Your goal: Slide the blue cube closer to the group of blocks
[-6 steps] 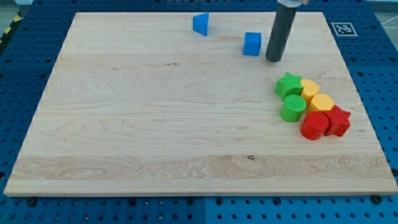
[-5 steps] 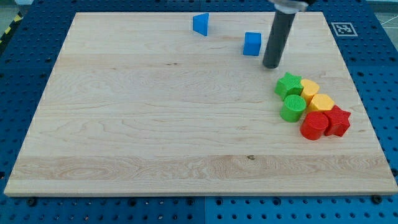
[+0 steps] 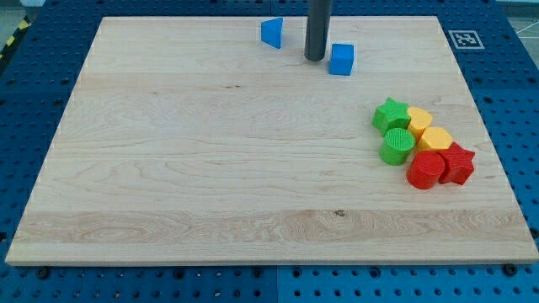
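The blue cube [image 3: 341, 60] sits near the view's top, right of centre, on the wooden board [image 3: 210, 168]. My tip [image 3: 315, 58] stands just left of the cube, a small gap apart, between it and a blue triangular block [image 3: 271, 33]. The group of blocks lies at the view's right: a green star [image 3: 390, 114], a green cylinder [image 3: 397, 146], two yellow blocks [image 3: 419, 120] [image 3: 435, 140], a red cylinder [image 3: 426, 170] and a red star [image 3: 457, 162]. The cube is well above and left of the group.
A black-and-white marker tag [image 3: 466, 39] is at the board's top right corner. Blue perforated table [image 3: 514, 93] surrounds the board.
My tip has moved from the right of the blue cube, across to its left side. The cube and the other blocks have not moved.
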You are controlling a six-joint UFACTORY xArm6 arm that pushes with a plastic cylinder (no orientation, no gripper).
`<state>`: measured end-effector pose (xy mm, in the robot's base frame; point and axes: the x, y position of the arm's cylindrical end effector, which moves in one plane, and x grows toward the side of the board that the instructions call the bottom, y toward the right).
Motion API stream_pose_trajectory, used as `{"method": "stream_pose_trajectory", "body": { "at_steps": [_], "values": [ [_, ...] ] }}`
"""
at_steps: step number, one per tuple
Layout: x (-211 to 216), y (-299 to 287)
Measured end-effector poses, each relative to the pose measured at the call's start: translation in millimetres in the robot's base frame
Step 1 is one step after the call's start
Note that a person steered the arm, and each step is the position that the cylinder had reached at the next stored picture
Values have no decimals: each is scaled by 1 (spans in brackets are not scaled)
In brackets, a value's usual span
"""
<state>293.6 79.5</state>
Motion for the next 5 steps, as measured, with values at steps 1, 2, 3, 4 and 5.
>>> {"method": "stream_pose_trajectory", "body": {
  "at_steps": [1,2,3,4,5],
  "values": [
    [5,40],
    [19,64],
    [35,94],
    [51,105],
    [66,106]
  ]
}}
